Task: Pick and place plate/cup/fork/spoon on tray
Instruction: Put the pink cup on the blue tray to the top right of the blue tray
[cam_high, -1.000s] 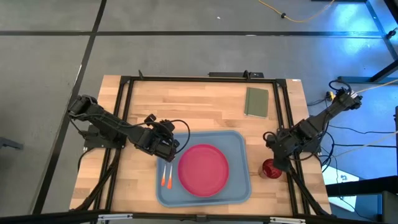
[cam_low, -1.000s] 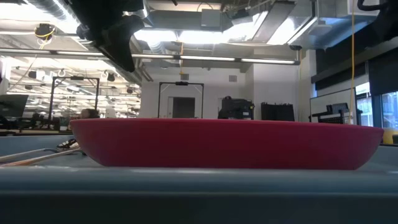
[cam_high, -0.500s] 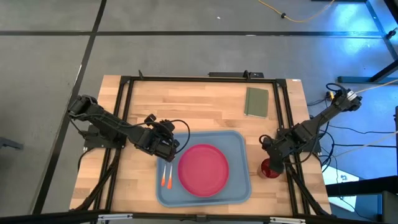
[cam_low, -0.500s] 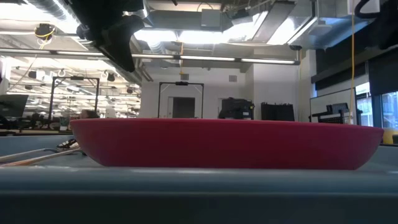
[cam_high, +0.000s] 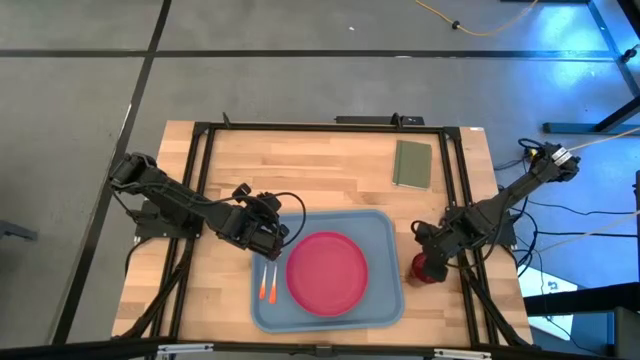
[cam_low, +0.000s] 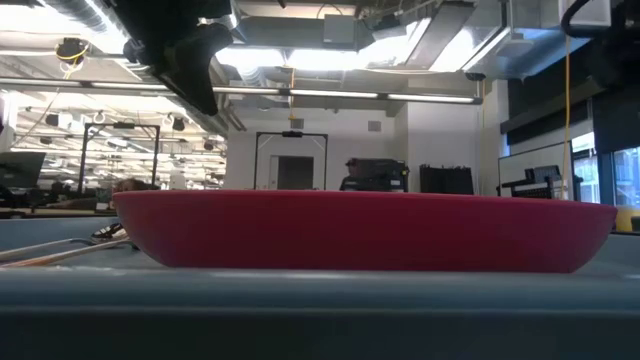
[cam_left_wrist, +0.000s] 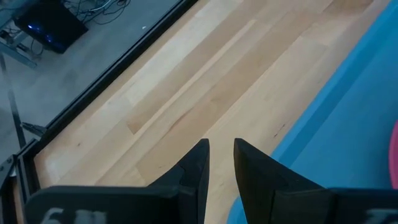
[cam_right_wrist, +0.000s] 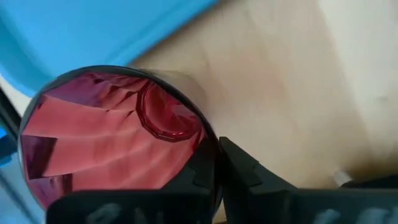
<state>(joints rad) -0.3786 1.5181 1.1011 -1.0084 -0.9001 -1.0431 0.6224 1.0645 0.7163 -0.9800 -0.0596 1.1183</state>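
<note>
The pink-red plate (cam_high: 327, 272) lies in the middle of the light blue tray (cam_high: 385, 228) and fills the low view (cam_low: 360, 232). The fork and spoon (cam_high: 267, 283) lie side by side on the tray's left part, orange tips toward the near edge; I cannot tell which is which. My left gripper (cam_left_wrist: 219, 155) hovers over the tray's far left corner, part open and empty. My right gripper (cam_right_wrist: 219, 163) is shut on the dark red cup (cam_high: 425, 268), just right of the tray's right rim. My right gripper pinches the cup's rim (cam_right_wrist: 210, 144), one finger inside the cup and one outside its wall. The fingers come slanting down from the table's right side. The cup is tilted, its opening toward the wrist camera; whether its base touches the table, I cannot tell.
A small green pad (cam_high: 412, 163) lies at the table's far right. A black frame (cam_high: 320, 127) runs around the wooden table top. Bare wood lies between the tray and the far edge.
My right gripper has gone toward the table's left edge with the cup, which now stands close beside the tray's right rim. My left arm has kept still.
</note>
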